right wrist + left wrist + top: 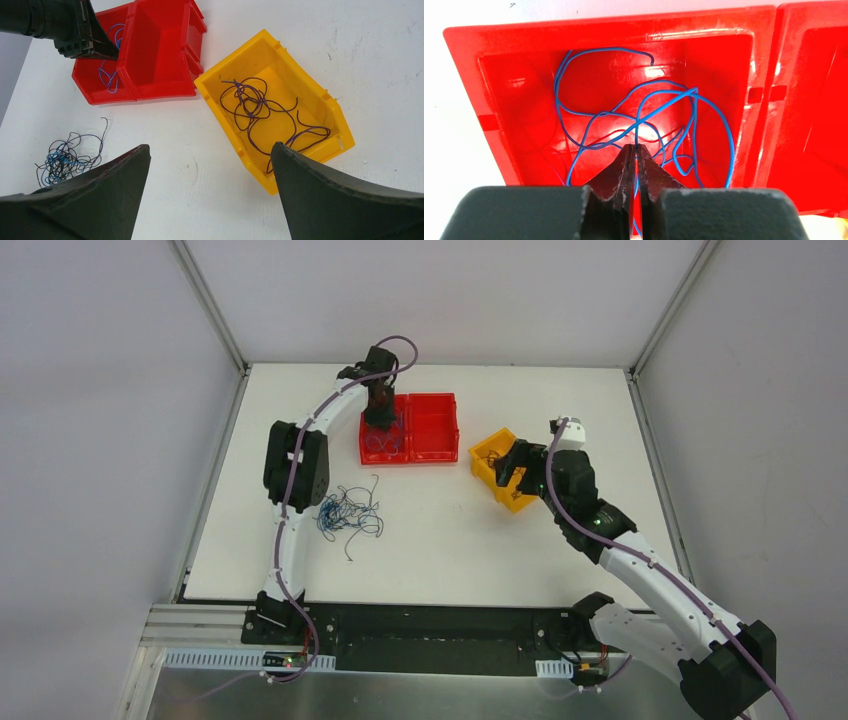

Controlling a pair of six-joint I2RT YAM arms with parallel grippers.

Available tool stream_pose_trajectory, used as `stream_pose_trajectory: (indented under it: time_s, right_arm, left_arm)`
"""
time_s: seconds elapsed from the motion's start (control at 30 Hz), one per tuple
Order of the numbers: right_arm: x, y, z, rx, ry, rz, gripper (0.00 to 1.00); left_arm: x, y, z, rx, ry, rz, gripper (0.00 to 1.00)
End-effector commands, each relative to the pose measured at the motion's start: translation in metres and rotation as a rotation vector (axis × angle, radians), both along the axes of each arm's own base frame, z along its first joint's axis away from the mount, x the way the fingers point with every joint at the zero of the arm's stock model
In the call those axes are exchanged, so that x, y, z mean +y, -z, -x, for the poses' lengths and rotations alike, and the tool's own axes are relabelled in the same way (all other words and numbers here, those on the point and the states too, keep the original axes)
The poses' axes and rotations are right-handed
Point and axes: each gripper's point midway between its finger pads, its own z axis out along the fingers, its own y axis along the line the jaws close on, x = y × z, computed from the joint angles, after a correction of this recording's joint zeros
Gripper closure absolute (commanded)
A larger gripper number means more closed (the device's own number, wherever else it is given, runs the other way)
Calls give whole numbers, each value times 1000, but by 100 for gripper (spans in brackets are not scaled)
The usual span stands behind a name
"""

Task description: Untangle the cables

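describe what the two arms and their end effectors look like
The left arm and right arm each have white tubular links with black joint housings and a lilac cable running along them. The left end effector and right end effector each have two dark, tapering, wedge-shaped fingers.

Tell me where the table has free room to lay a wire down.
Free: the wide white patch between the wire tangle, the red bins and the yellow bin. Crowded: the left red bin, where the left hand pinches blue wires.
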Motion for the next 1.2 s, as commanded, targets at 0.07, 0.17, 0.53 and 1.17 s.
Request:
stream_pose_trajectory:
  time_s: [0.07,0.17,0.53,1.17]
  right_arm:
    - [1,-18,-6,-53,11,-44,6]
    - [1,-17,-6,-50,12,-43,6]
    - [1,-16,-6,-45,11,-47,6]
    - [28,30,2,70,-75,-144,6]
  left_arm:
    - [0,-37,-3,-56,7,14,85]
    - [0,-63,-1,-100,15,27,73]
    - [3,-136,40,-193,59,93,44]
    - [87,-85,208,-185,-276,73,1]
